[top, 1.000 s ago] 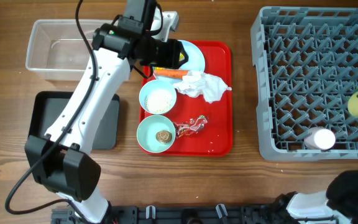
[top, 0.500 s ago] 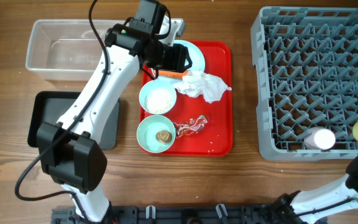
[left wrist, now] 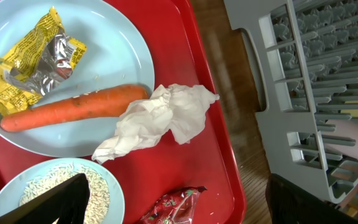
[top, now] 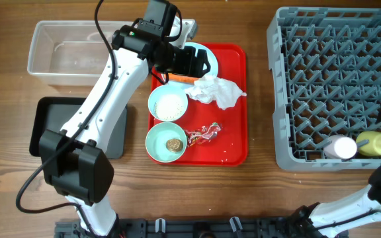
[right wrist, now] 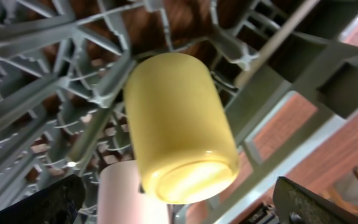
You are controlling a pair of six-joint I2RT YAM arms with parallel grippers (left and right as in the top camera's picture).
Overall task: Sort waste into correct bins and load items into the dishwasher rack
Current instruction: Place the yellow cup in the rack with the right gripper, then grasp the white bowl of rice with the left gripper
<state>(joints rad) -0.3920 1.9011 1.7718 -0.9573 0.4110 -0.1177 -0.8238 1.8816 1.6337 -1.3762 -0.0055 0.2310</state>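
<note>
Overhead: the yellow cup (top: 374,143), carried higher over the right edge a second ago, is now laid on its side in the near right corner of the grey lattice rack (top: 323,79), just beside the pink cup (top: 341,147); two cups are judged loaded. The left gripper (top: 182,63) is kept over the pale blue plate (top: 209,58) at the far end of the red tray (top: 235,132), unmoved over the last half second. Left wrist: the fingers are spread wide and nothing is held. Below are seen a smooth tapered carrot (left wrist: 73,107), crinkled yellow foil wrappers (left wrist: 30,62) and a soft crumpled napkin (left wrist: 160,118); no waste is judged sorted yet. Right wrist: the right gripper (right wrist: 179,208) is spread wide and empty, the glossy, round-shouldered cup being left free against the ribbed plastic.
</note>
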